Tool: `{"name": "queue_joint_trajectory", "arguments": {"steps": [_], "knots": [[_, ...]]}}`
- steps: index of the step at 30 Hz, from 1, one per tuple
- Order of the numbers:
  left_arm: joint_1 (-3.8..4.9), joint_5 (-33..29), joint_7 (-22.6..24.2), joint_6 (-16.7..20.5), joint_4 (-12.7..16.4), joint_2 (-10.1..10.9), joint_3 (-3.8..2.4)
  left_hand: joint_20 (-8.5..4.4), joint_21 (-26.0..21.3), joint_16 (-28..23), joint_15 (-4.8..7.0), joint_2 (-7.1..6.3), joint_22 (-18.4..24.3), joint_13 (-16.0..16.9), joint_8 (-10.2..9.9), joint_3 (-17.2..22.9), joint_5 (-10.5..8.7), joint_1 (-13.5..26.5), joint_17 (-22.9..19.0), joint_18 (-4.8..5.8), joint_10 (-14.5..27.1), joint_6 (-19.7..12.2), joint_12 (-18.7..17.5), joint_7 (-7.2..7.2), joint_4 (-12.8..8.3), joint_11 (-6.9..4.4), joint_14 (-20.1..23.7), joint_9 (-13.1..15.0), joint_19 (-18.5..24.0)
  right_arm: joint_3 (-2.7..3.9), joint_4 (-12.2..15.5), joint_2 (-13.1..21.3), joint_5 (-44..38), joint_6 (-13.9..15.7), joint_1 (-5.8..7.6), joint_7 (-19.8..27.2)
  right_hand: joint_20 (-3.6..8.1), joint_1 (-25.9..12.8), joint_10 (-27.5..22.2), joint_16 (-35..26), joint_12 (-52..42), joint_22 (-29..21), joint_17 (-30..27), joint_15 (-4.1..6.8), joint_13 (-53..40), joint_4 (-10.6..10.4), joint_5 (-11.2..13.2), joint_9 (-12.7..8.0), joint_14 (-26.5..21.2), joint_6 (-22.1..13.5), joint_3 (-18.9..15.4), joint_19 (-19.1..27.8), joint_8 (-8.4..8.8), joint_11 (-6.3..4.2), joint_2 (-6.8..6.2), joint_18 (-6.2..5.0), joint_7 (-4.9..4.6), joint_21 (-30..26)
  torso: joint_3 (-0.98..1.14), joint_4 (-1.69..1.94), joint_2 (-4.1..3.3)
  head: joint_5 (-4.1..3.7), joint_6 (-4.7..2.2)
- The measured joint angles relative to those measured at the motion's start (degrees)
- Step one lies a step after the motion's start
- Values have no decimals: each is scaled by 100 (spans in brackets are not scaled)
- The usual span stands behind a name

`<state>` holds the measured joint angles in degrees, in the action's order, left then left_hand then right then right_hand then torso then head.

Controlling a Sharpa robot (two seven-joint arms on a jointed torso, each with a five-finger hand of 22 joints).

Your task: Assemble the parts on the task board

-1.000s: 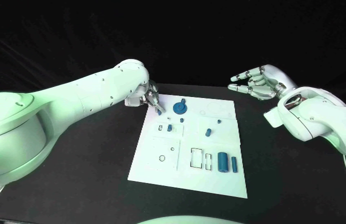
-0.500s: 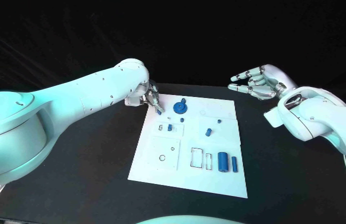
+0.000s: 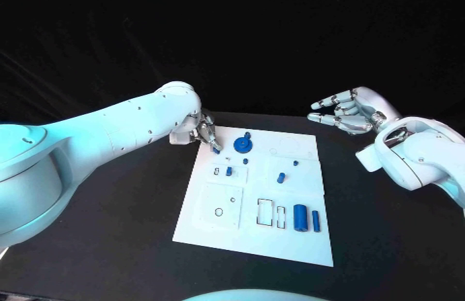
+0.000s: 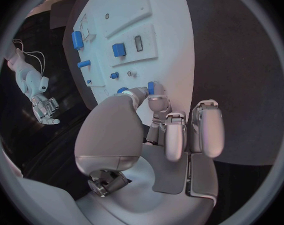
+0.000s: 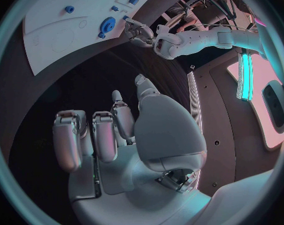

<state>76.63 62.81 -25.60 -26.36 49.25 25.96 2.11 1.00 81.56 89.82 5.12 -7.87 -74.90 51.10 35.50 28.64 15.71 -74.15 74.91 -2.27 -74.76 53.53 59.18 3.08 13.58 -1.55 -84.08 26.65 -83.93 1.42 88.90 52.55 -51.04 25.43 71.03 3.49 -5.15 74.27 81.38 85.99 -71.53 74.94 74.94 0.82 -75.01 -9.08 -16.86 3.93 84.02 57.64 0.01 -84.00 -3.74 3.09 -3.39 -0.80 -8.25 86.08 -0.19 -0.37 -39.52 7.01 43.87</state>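
The left hand [image 3: 201, 130] is at the far left corner of the board [image 3: 254, 232], pinching a small blue peg [image 4: 151, 87] between thumb and a fingertip just over the board's edge. A blue gear [image 3: 242, 142] lies just beside it on the board. The right hand [image 3: 347, 111] hovers off the board's far right, fingers apart, holding nothing.
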Motion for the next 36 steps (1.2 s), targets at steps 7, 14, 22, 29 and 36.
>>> {"name": "queue_joint_trajectory", "arguments": {"steps": [7, 14, 22, 29, 36], "knots": [[0, -31, 89, 326, 309, 217, -1, 0, 26, 0, 0, -187, 0, 91, 77, 126, 479, 188, 0, 1, -112, 55, 92, -33, -127, -30, 0, 56, 0, 0, 1, 15, 2, -2, 0, 1, 0, 0, 0, 0, 0, -1, -1, 0, 0, 0, 0, 0, 0, 0, 0, 0, 0, 0, 0, 0, 0, 0, 0, 4, 4, 5, 1], [2, -64, 122, 653, 854, 560, -6, 0, 82, 0, 0, -280, 0, 149, 82, 64, 820, 282, 0, 1, -223, 137, 125, -75, -245, -60, 0, 76, 0, -1, 4, 31, 4, -3, 0, 1, 0, 0, 0, 0, 0, -1, -1, 0, 0, 0, 0, 0, 0, 0, 0, 0, 0, 0, 0, 0, 0, 0, 3, 16, 14, 23, -3], [4, -72, 57, 865, 1615, 996, 6, 0, 136, 0, 0, -338, 0, 161, 83, -11, 1177, 340, -1, 1, -276, 220, 125, -93, -326, -71, 0, 57, 0, -2, 8, 53, 7, -4, 0, 1, 0, 0, 0, 0, 0, -2, -1, 0, 0, 0, 0, 0, 0, 0, 0, 0, 0, 0, 0, 0, 0, 0, 8, 43, 35, 30, 4], [-109, 2, -126, 1105, 2371, 1382, 26, 0, 165, 0, 0, -347, 0, 203, 82, -26, 1245, 349, -1, 0, -319, 261, 157, -94, -341, -75, 0, 45, 0, -11, -2, 47, 12, -6, -1, 2, 0, 0, 0, 0, 0, -2, -2, 0, 0, 0, 0, 0, 0, 0, 0, 0, 0, 0, 0, 0, 0, 0, 8, 45, 36, 56, 19], [-216, 121, -305, 1360, 2841, 1615, 28, 0, 187, 0, 0, -361, -5, 231, 82, -26, 1267, 364, -1, 0, -338, 289, 184, -105, -342, -93, 0, 37, 0, -17, -6, 54, 23, -7, -7, 8, 0, 0, 0, -24, 0, -3, -2, 0, 0, -10, 0, 0, 0, 0, -10, 0, 0, 0, 0, 0, 0, 0, 3, 49, 36, 62, 42]]}}
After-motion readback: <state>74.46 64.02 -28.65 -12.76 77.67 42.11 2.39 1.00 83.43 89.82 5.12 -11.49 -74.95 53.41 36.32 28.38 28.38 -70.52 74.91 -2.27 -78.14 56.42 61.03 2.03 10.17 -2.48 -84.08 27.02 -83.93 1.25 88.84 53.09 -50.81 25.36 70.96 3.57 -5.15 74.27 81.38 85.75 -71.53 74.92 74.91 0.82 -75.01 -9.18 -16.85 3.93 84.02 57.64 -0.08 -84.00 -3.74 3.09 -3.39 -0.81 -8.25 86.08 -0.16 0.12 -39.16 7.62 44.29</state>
